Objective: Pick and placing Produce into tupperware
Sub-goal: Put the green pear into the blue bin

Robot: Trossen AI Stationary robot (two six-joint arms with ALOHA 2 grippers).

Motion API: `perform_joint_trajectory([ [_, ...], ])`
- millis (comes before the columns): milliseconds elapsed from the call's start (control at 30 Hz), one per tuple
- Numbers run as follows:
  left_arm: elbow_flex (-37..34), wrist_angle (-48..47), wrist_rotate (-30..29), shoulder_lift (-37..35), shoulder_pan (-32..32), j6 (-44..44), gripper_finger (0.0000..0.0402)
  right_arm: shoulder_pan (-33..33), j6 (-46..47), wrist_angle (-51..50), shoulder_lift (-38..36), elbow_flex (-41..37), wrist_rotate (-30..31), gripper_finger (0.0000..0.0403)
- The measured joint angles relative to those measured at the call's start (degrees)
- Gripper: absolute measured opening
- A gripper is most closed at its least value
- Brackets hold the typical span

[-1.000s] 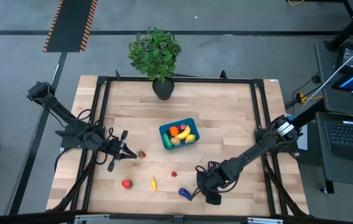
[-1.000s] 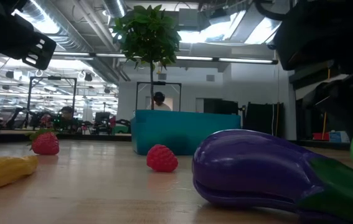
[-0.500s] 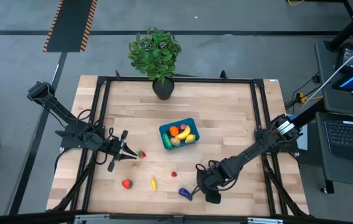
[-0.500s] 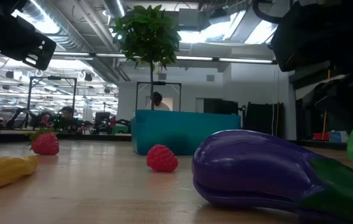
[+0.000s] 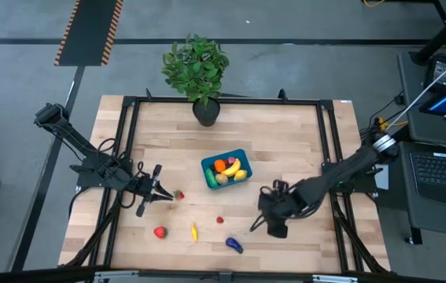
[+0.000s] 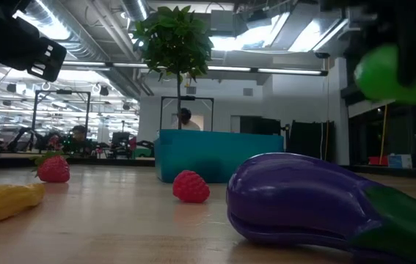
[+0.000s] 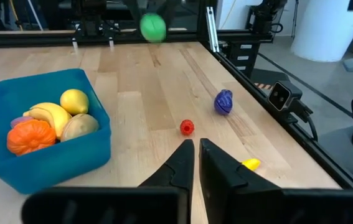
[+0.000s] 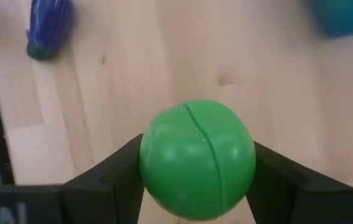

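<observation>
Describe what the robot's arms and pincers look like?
Two slim, dark, jointed arms. The left gripper ends in two thin black tapered fingers. The right gripper has broad, flat black fingers. The right arm carries a pale band near its base.

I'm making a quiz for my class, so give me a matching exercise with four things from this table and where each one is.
Things:
1. green ball
2. purple eggplant
3. banana
4. potted plant

Places:
A. in the teal container
B. table's far edge
C. between the right gripper fingers
D. lying on the table near the front edge

Pairs: 1-C, 2-D, 3-A, 4-B
</observation>
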Motion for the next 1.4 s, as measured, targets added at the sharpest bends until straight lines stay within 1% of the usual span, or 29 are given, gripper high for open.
perform_joint_trajectory([
  [67, 0.0, 0.0, 0.0, 0.0, 0.0, 0.0, 0.0012, 0.0, -0.2, -2.5, -3.3, 0.0, 2.9, 0.0219],
  [200, 0.0, 0.2, 0.0, 0.0, 0.0, 0.0, 0.0006, 0.0, -0.2, -8.3, -10.3, 0.1, 10.6, 0.0219],
  [267, 0.0, 0.2, 0.0, 0.0, 0.0, 0.0, 0.0004, 0.0, -1.3, -8.7, -13.7, -0.8, 13.7, 0.0219],
  [367, 0.0, 0.2, 0.0, 0.0, 0.0, -0.3, 0.0001, 0.1, -2.6, -7.6, -18.9, -4.3, 17.5, 0.0219],
  [467, 0.0, 0.4, 0.0, 0.0, 0.0, -0.4, 0.0002, 0.1, -2.9, -4.4, -24.1, -10.1, 19.0, 0.0219],
  [667, 0.0, 0.4, 0.0, 0.0, 0.0, -0.4, 0.0017, 0.0, -3.0, 7.1, -35.0, -24.3, 21.2, 0.0219],
  [800, 0.0, 0.4, 0.0, 0.0, 0.0, -0.5, 0.0027, 0.0, -3.8, 12.7, -42.4, -31.6, 23.1, 0.0219],
  [1067, 0.0, 0.4, 0.0, 0.0, 0.1, -0.5, 0.0044, -0.5, -13.9, 22.7, -56.5, -39.7, 25.4, 0.0219],
  [1167, 0.0, 0.4, -0.7, 0.0, 0.1, -0.5, 0.0048, -1.6, -18.5, 28.8, -61.0, -42.9, 25.6, 0.0219],
  [1267, 0.0, 0.4, -1.9, 0.0, 0.1, -0.4, 0.0053, -3.2, -22.7, 35.5, -63.6, -46.5, 25.7, 0.0219],
  [1400, 0.0, 0.4, -2.6, 0.0, 0.1, -0.4, 0.0059, -5.3, -23.9, 38.6, -64.5, -49.5, 28.1, 0.0219],
])
